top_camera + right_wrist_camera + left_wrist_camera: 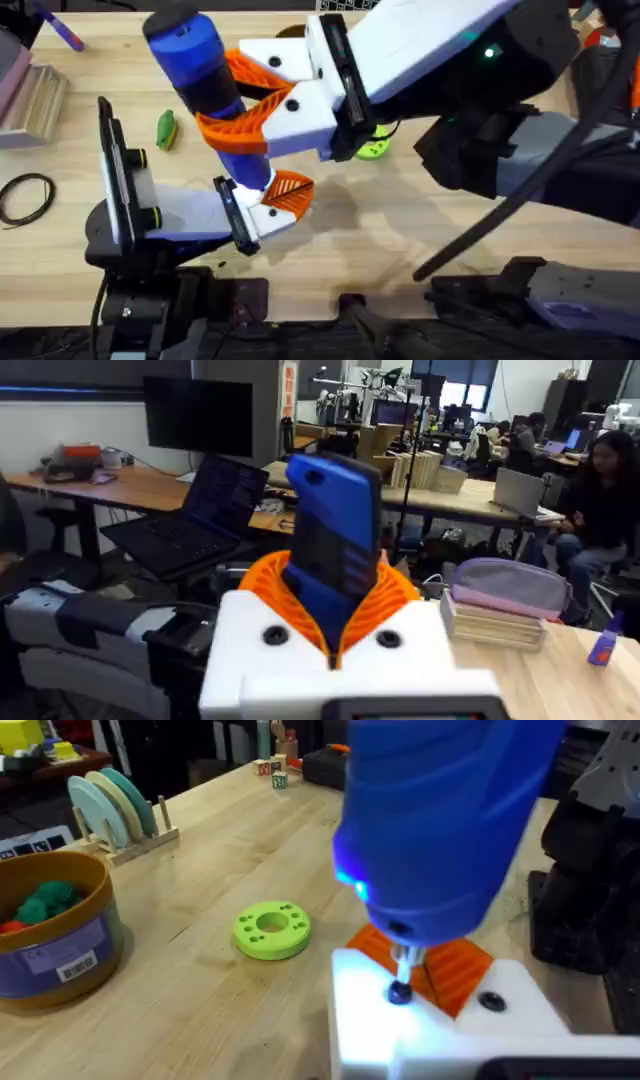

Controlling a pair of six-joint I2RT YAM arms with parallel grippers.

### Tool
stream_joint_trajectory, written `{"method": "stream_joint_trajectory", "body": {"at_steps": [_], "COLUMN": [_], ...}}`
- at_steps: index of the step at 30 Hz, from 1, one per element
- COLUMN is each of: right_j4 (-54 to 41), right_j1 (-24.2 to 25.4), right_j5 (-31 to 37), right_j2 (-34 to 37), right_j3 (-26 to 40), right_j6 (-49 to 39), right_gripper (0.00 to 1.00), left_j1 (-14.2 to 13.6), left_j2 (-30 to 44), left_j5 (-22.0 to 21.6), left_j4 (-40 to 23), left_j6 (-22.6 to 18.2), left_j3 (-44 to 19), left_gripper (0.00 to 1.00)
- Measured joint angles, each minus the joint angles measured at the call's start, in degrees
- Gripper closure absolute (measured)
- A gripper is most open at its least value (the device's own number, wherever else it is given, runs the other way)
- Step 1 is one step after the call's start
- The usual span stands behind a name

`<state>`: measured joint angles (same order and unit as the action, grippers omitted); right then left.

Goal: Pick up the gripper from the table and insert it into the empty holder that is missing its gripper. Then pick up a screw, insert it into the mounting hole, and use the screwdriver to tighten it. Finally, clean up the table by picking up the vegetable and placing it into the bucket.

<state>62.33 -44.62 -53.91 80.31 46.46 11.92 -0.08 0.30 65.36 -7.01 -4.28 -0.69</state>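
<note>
Tightening the screw is the step in hand, as we judge it. Our right gripper (262,95) has its orange fingers (232,137) closed around the blue screwdriver (195,60), and in the right wrist view the tool stands upright between the ribbed pads. In the left wrist view the thin metal tip sits on the dark screw (399,991) in the white holder (440,1020), and the orange gripper (455,965) already lies in that holder, touching it. A blue light glows on the tool body. For our left gripper (275,200) we cannot tell how the fingers stand.

The next move calls, in our opinion, for keeping the tip straight over the screw head with light pressure, because a tilted tip could slip off.

The bucket (55,935) stands on the table at the left in the left wrist view, well apart from the holder, and it holds something green and something red. The vegetable (166,129) lies on the table near the left arm, not yet in the bucket. A green disc (271,928) lies between the bucket and the holder.
</note>
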Motion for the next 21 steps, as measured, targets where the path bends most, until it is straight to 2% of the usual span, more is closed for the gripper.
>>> {"method": "stream_joint_trajectory", "body": {"at_steps": [21], "right_j4": [-0.66], "right_j1": [0.0], "right_j5": [0.0], "right_j2": [0.33], "right_j3": [0.0], "right_j6": [0.02], "right_gripper": [0.981], "left_j1": [0.0], "left_j2": [0.0], "left_j5": [0.0], "left_j4": [0.0], "left_j6": [0.0], "left_j3": [0.0], "left_gripper": [0.995]}}
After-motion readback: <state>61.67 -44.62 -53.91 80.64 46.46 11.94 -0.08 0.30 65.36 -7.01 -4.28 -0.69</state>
